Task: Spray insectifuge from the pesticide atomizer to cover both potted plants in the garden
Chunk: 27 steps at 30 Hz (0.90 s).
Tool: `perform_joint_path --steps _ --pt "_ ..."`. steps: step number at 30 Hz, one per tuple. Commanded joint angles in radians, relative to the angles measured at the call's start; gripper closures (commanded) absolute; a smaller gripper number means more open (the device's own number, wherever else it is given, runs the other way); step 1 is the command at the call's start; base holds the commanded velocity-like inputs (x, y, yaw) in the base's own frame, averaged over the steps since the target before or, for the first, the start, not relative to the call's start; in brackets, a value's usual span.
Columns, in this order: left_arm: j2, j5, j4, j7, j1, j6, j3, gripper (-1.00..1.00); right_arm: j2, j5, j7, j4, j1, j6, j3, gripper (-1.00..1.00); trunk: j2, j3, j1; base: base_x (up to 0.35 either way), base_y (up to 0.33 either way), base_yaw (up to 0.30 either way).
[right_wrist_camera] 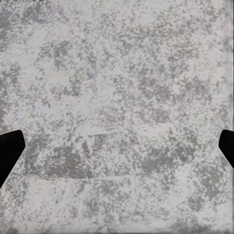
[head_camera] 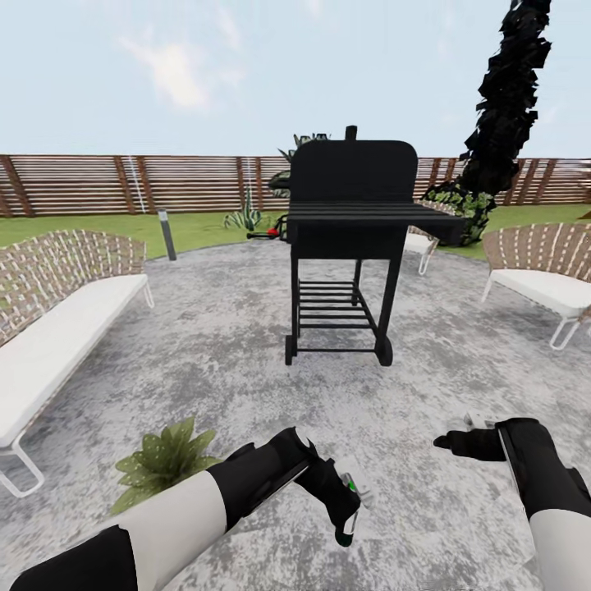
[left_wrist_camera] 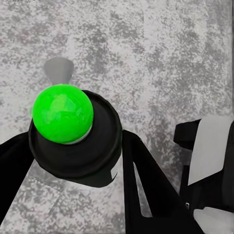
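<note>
Head view: left claw (head_camera: 345, 509) clenched on the pesticide atomizer (head_camera: 348, 502) (probably its green body), one potted plant (head_camera: 164, 461) just beside; right claw (head_camera: 461, 443) released. Risk: spraying from here wets only patio (head_camera: 246, 369).

Patio (head_camera: 205, 328): I read it as rough, mottled grey stone, matt.
Grill (head_camera: 351, 215): matt black metal.
Fence (head_camera: 98, 182): brown slatted wood.
Sofa (head_camera: 57, 320): woven wicker back, smooth white cushion.
Green ball (left_wrist_camera: 62, 113): glossy, smooth plastic.
Left arm (head_camera: 205, 501): smooth black-and-white shell.
</note>
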Motion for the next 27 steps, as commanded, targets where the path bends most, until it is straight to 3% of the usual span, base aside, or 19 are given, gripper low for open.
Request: perform_joint_path --steps 1,13,18,21,25,27 --pt "0.000 0.008 0.001 0.001 -0.001 0.008 -0.002 1.00 0.000 0.011 0.009 -0.001 -0.001 0.002 -0.002 -1.00 0.000 0.000 0.000 -0.019 0.036 -0.246" --pt "0.000 0.007 0.028 -0.001 -0.001 0.022 0.000 1.00 0.002 0.014 0.010 -0.001 0.000 0.002 -0.001 -1.00 0.000 0.003 0.000 -0.002 0.005 -0.058" --pt "0.000 0.002 0.026 -0.002 -0.001 0.062 -0.003 1.00 0.001 0.013 0.011 -0.008 -0.001 0.002 -0.003 -1.00 0.000 0.003 0.000 0.000 0.000 0.000" --pt "0.000 0.001 0.026 -0.006 -0.001 0.128 0.004 1.00 0.001 0.017 0.010 -0.029 -0.001 0.002 0.000 -1.00 0.000 0.003 0.000 0.000 0.000 0.000" --pt "0.025 0.003 0.027 -0.008 -0.001 0.062 0.007 1.00 0.000 0.016 0.012 -0.142 -0.001 0.001 0.005 -1.00 0.000 0.003 0.000 0.000 0.000 0.000" --pt "0.065 0.004 0.027 -0.008 -0.001 -0.018 0.029 1.00 0.000 0.014 0.044 -0.168 -0.001 0.000 0.031 -1.00 0.000 0.003 0.000 0.000 0.000 0.000"
